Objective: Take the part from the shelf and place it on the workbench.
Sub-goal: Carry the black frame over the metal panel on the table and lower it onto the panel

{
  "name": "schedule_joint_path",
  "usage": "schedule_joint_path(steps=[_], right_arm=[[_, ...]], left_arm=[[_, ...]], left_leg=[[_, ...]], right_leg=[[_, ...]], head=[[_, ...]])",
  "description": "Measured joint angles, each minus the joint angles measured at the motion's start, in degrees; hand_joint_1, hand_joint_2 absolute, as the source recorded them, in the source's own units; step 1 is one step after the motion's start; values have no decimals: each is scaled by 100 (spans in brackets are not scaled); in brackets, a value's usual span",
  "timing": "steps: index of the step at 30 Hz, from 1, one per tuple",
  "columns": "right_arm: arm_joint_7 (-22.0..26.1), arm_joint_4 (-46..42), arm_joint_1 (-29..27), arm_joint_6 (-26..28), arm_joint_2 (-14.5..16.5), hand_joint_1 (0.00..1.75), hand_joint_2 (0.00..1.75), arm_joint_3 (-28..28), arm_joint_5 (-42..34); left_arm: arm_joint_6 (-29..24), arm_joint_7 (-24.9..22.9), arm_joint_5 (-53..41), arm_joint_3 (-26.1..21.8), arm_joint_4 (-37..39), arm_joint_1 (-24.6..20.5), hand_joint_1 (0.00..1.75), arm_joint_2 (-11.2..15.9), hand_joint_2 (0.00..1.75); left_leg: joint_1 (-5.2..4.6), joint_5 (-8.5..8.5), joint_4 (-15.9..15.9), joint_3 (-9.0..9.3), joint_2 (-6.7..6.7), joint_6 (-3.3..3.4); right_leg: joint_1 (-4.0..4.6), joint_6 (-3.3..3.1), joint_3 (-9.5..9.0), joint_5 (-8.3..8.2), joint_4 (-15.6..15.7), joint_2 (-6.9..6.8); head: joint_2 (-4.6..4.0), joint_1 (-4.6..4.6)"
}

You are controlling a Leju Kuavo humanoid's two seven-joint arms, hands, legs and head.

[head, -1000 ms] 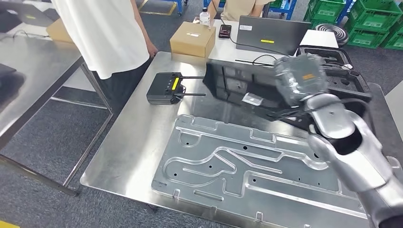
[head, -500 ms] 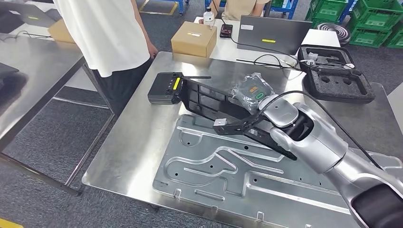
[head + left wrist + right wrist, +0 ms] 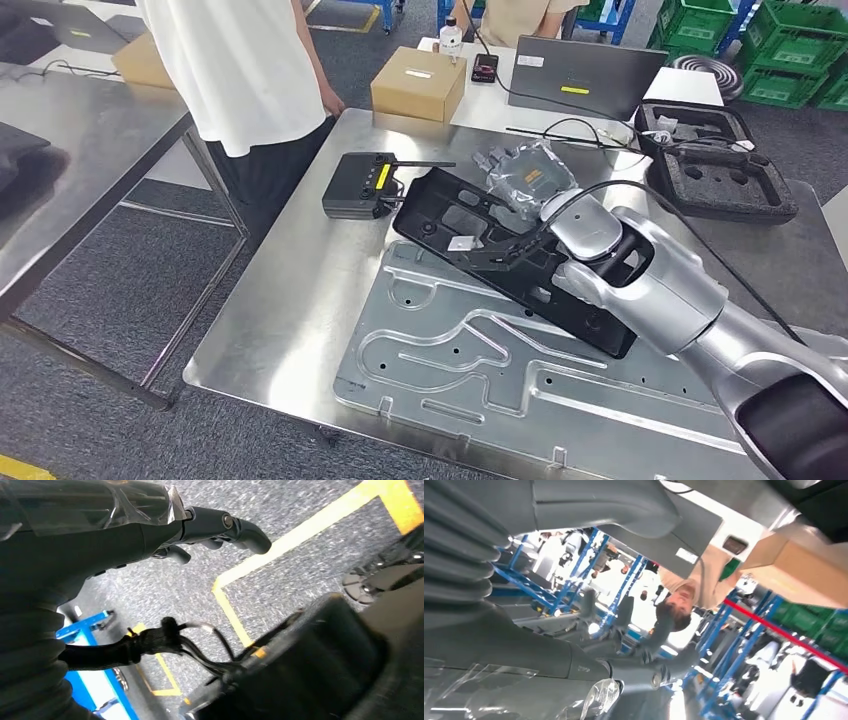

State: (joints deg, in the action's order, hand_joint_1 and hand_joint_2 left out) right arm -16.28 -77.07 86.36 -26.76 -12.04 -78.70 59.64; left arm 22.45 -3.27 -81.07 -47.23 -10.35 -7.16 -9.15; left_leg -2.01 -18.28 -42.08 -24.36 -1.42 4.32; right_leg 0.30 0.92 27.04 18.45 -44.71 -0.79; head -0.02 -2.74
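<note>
Head view: the black part (image 3: 505, 255), a long flat moulded panel, lies slanted across the steel bench (image 3: 290, 300). Its far end sits near the black remote unit (image 3: 357, 185); its near end overlaps the large grey stamped plate (image 3: 480, 370) that lies flat on the bench. Right hand (image 3: 520, 248) sits at the part's middle, the wrist above it. Dark fingers (image 3: 500, 252) lie against the part's upper face; they are letting go of it, though the wrist hides most of them.

Crumpled clear plastic with an orange label (image 3: 525, 175) wraps the right hand. A cardboard box (image 3: 418, 83), an open laptop (image 3: 583, 75) and an open foam-lined case (image 3: 718, 165) sit at the far side. A person in a white shirt (image 3: 245, 70) stands at the bench's far left corner.

Left wrist view: left hand (image 3: 190, 535) hangs over grey floor with yellow tape lines (image 3: 295, 540); fingers (image 3: 235, 527) extended, holding nothing.
</note>
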Motion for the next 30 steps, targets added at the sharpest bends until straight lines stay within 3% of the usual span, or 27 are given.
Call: schedule_joint_path(steps=[2,4,5,7,8,9,10,11,14,15,18,20,22,23,24,25,26,28,30], right_arm=[[-61,4,20,29,8,0,0,2,-49],[-143,10,20,57,7,0,0,18,-150],[-212,10,23,87,5,0,0,39,-263],[-408,-1,17,206,-7,0,0,119,-641],[-514,-21,7,280,-22,0,0,175,-849],[-609,-55,-3,354,-44,0,0,240,-1028],[-690,-102,-9,426,-71,0,0,311,-1169],[-765,-161,-9,508,-103,0,0,390,-1294],[-964,-392,9,784,-251,0,0,664,-1678],[-1022,-476,12,862,-322,0,0,745,-1805],[-1225,-778,-25,1129,-596,0,0,978,-2288],[-1351,-1047,-61,1345,-800,0,0,1190,-2635],[-1456,-1326,-131,1557,-996,0,0,1390,-2972],[-1497,-1463,-192,1644,-1094,0,0,1477,-3122],[-1531,-1594,-266,1714,-1191,0,0,1561,-3248],[-1556,-1718,-332,1762,-1280,0,0,1640,-3341],[-1574,-1836,-383,1796,-1361,0,0,1712,-3398],[-1595,-2073,-443,1857,-1508,0,0,1851,-3470],[-1612,-2325,-496,1906,-1646,0,0,1988,-3499]], left_arm=[[1,-26,7,7,-2,31,0,8,0],[3,-62,25,9,-7,54,0,22,0],[26,-88,44,9,-9,61,0,30,0],[190,-149,106,8,-9,66,0,32,0],[298,-176,138,7,-9,69,0,33,0],[392,-203,166,7,-9,73,0,34,0],[438,-224,190,7,-9,85,0,34,0],[462,-245,212,7,-9,100,0,34,0],[470,-306,264,7,-9,163,0,42,0],[470,-328,281,7,-9,183,0,47,0],[519,-407,364,3,-9,221,0,50,0],[615,-460,408,-5,-9,236,0,50,0],[733,-496,428,-16,-9,249,0,58,0],[792,-511,436,-25,-9,254,0,61,0],[852,-524,442,-32,-9,257,0,64,0],[900,-534,447,-39,-9,259,0,66,0],[937,-538,449,-44,-9,258,0,67,0],[1001,-531,451,-48,-10,253,0,70,0],[1043,-510,460,-56,-10,241,0,75,0]], left_leg=[[-25,-22,-51,-33,4,-16],[-30,-218,-344,-170,9,-82],[-24,-424,-728,-341,12,-131],[2,-896,-1804,-821,18,-215],[11,-1031,-2228,-1021,20,-231],[13,-1050,-2415,-1114,21,-233],[12,-939,-2308,-1068,20,-220],[7,-731,-1949,-903,17,-194],[-23,-64,-544,-232,-42,-76],[-29,35,-325,-127,-55,-51],[-1,96,-146,-74,-36,-35],[39,114,18,-49,-29,2],[52,134,90,-55,-25,48],[53,144,95,-62,-23,59],[53,149,91,-63,-21,62],[54,151,86,-61,-18,63],[56,152,78,-60,-14,61],[48,148,53,-66,-5,50],[29,154,-8,-106,0,18]], right_leg=[[-33,-1,-68,9,162,34],[-71,-19,-101,-5,214,39],[-88,-30,-122,-14,238,37],[-95,-47,-139,-24,259,32],[-95,-48,-142,-23,260,32],[-95,-47,-146,-22,260,35],[-94,-46,-155,-21,259,43],[-92,-45,-166,-20,260,56],[-72,-29,-164,-17,247,95],[-58,-14,-141,-22,232,103],[-19,60,-54,-3,164,116],[-12,128,169,341,-292,112],[-31,189,580,894,-1304,107],[-38,207,750,1079,-1769,106],[-43,218,829,1143,-2037,105],[-46,223,782,1077,-2024,104],[-49,224,607,904,-1729,99],[-50,230,47,501,-743,44],[-54,214,-307,253,-90,4]], head=[[0,-1],[0,-4],[0,-5],[0,-8],[0,-8],[0,-8],[0,-8],[0,-8],[-1,-9],[-1,-8],[0,-8],[0,-5],[0,0],[0,-1],[0,-1],[0,-2],[0,-3],[0,-3],[0,-3]])
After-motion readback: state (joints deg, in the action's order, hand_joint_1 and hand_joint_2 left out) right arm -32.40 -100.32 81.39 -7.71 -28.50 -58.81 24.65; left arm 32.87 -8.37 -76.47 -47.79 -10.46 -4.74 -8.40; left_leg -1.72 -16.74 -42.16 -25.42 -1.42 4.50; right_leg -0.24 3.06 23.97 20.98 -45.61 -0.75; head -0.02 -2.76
